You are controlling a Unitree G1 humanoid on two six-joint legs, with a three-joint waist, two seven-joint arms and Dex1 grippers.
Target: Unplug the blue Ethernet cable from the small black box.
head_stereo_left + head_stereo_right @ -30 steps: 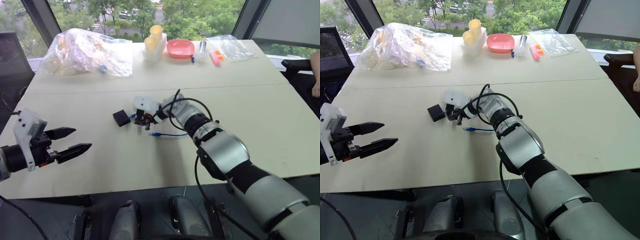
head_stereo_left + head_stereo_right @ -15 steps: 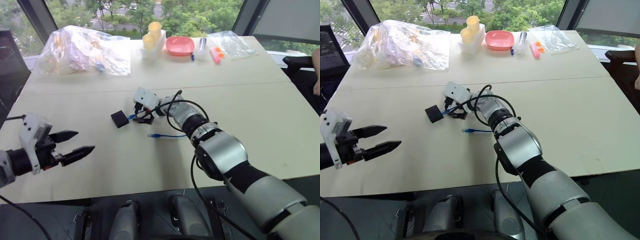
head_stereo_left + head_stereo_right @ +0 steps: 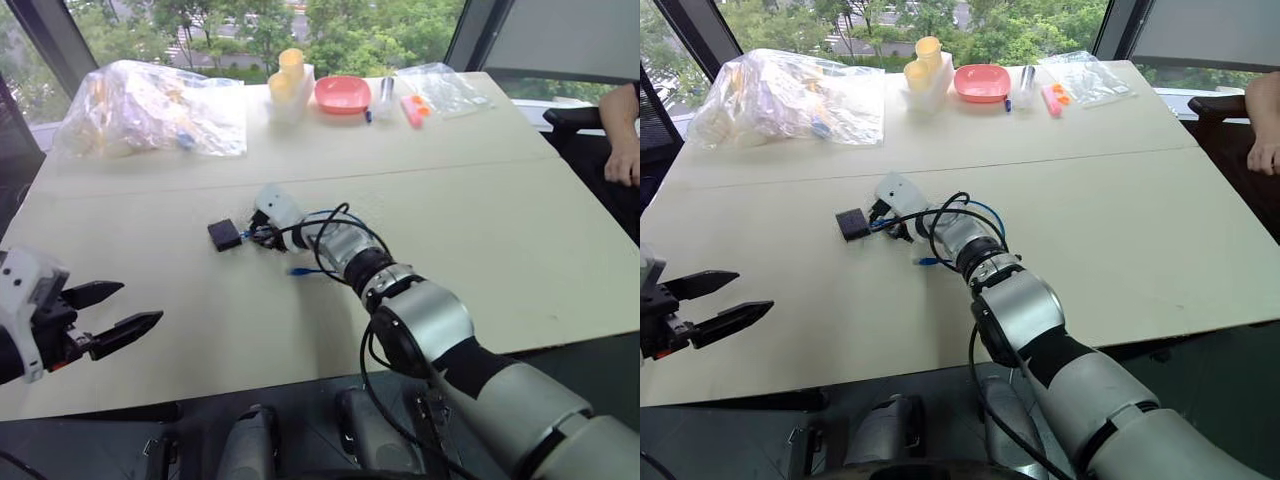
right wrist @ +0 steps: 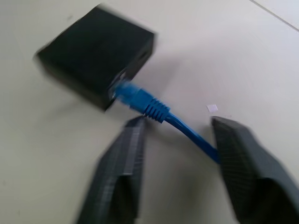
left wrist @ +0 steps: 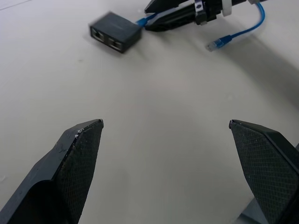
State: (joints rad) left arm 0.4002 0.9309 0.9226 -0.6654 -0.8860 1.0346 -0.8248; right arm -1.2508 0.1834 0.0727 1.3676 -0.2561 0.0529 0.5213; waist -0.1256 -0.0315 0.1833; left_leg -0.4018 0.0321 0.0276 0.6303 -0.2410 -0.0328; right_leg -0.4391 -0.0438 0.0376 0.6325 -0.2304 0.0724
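Observation:
The small black box [image 3: 224, 235] lies flat on the cream table, left of centre. The blue Ethernet cable [image 4: 154, 109] is plugged into its side, and its free end with a clear plug [image 3: 300, 271] rests on the table nearer me. My right gripper [image 4: 177, 123] is low at the box, with its fingers standing apart on either side of the cable just behind the plug boot. One finger [image 4: 124, 158] nearly touches the boot. My left gripper [image 3: 140, 303] hovers open and empty over the table's near left, well away from the box [image 5: 114, 32].
Along the far edge lie a clear plastic bag of items [image 3: 150, 105], stacked yellow cups [image 3: 288, 75], a pink bowl [image 3: 343, 93] and another clear bag [image 3: 440, 90]. A person's arm [image 3: 620, 140] shows at the far right.
My right gripper rolled and opened beside the box, its fingers now astride the cable. My left gripper drew back toward the near left edge. The camera view also shifted.

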